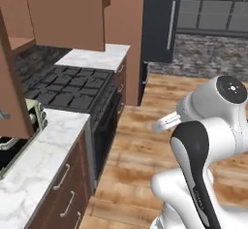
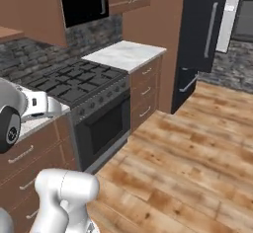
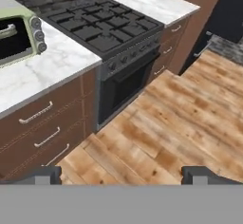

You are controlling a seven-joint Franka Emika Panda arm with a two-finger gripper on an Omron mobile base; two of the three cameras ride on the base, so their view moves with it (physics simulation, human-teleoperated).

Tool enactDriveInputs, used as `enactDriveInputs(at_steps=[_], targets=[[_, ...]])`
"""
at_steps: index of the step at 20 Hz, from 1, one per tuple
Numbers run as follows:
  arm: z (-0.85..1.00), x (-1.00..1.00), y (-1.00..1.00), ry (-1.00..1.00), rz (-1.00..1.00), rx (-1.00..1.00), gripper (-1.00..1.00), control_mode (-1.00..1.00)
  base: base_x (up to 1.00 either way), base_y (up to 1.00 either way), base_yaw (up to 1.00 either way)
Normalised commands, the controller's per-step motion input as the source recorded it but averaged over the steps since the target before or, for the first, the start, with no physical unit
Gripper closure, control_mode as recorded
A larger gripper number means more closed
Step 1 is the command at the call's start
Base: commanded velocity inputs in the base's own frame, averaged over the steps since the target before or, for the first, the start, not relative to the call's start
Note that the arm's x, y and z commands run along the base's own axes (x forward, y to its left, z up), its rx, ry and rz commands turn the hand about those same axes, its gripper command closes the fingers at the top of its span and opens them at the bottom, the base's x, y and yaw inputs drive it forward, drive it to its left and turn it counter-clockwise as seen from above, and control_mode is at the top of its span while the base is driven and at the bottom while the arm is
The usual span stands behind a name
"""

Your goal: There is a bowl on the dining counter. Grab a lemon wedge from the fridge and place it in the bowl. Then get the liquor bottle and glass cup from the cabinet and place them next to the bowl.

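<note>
Kitchen aisle during a later stage of the task. The robot is standing on the wooden floor [image 2: 197, 143] beside a run of units, with the black stove [image 1: 68, 87] and its oven [image 2: 101, 128] lying between two stretches of marble desk [image 1: 99, 57]. The fridge [image 2: 202, 34] is standing tall and dark at the far end of that run, its upper door open, its long grey handle [image 2: 211, 29] facing the aisle. A pale green toaster oven [image 3: 19, 38] is sitting on the nearer desk above brown drawers [image 3: 42, 123].

The jaws [image 3: 121, 173] are standing fully apart and holding nothing; in the hand view their two dark tips are hanging over bare floorboards, well apart from any appliance.

The lemon wedge, bowl, bottle and cup cannot be made out here, but the step in hand appears to be the approach to the open cabinet, with the fridge already opened. The next move probably calls for driving the base to the open cabinet, then bringing the spread jaws level with the bottle or cup so it can be taken out.
</note>
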Motion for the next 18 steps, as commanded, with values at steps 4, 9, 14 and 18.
enactDriveInputs(at_steps=[4, 9, 14, 18], targets=[[0.00, 0.00, 0.00, 0.00, 0.00, 0.00, -1.00, 1.00, 0.39, 0.05, 0.60], [0.00, 0.00, 0.00, 0.00, 0.00, 0.00, -1.00, 1.00, 0.22, 0.07, 0.64], [0.00, 0.00, 0.00, 0.00, 0.00, 0.00, -1.00, 1.00, 0.35, 0.00, 0.61], [0.00, 0.00, 0.00, 0.00, 0.00, 0.00, -1.00, 1.00, 0.55, -0.11, 0.56]])
